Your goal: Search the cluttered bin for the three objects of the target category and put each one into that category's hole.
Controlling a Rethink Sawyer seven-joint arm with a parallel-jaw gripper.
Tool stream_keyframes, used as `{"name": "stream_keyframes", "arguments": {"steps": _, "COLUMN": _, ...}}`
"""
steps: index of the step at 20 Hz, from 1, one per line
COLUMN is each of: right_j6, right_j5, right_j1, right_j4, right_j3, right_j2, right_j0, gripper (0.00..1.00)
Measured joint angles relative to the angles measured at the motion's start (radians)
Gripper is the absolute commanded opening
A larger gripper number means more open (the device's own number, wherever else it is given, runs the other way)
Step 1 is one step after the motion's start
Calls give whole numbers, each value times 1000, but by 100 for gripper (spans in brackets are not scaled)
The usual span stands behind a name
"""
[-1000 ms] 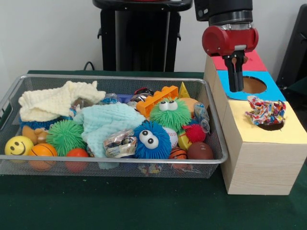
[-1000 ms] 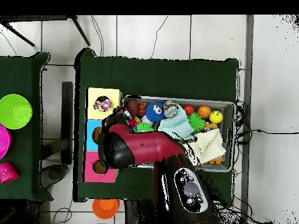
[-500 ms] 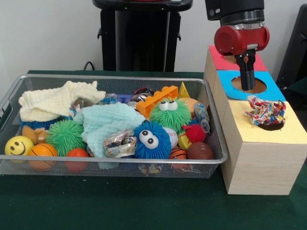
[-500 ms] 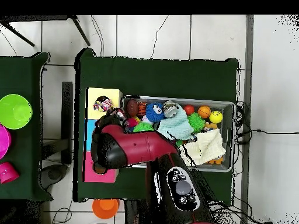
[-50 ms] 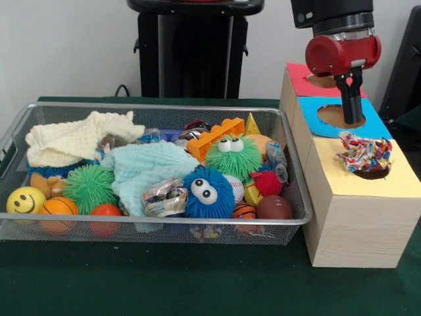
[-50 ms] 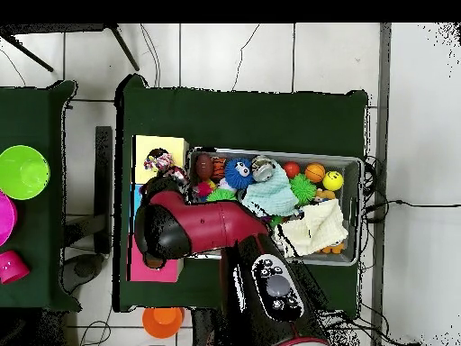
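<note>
At the left end of the wire bin (image 5: 20,125), a yellow smiley ball (image 5: 25,199) lay in the front corner, with an orange basketball (image 5: 58,209) touching it. A cream cloth (image 5: 75,138) was spread along the back wall of the bin. Near the middle, a light blue cloth (image 5: 148,168) lay over other toys, and a shiny wrapped packet (image 5: 164,197) rested at its front edge. Right of this were a blue furry ball with eyes (image 5: 207,192) at the front wall and a green furry ball with eyes (image 5: 233,157) behind it. A brown football (image 5: 274,207) sat in the bin's front right corner.

Just beside the bin's right end stood the wooden box (image 5: 355,224). A colourful crumpled thing (image 5: 363,153) lay on the rim of the yellow hole (image 5: 373,174), partly over it. The gripper (image 5: 350,108) hung over the blue hole (image 5: 334,116), its fingers close together and holding nothing.
</note>
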State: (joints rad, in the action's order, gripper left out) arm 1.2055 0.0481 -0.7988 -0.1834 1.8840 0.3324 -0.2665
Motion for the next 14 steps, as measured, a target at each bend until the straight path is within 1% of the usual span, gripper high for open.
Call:
{"name": "stream_keyframes", "arguments": {"steps": 4, "right_j6": 0, "right_j5": 0, "right_j1": 13, "right_j4": 2, "right_j3": 2, "right_j2": 12, "right_j0": 0, "gripper": 0}}
{"name": "stream_keyframes", "arguments": {"steps": 14, "right_j6": 0, "right_j5": 0, "right_j1": 42, "right_j4": 2, "right_j3": 2, "right_j2": 12, "right_j0": 4, "gripper": 0}}
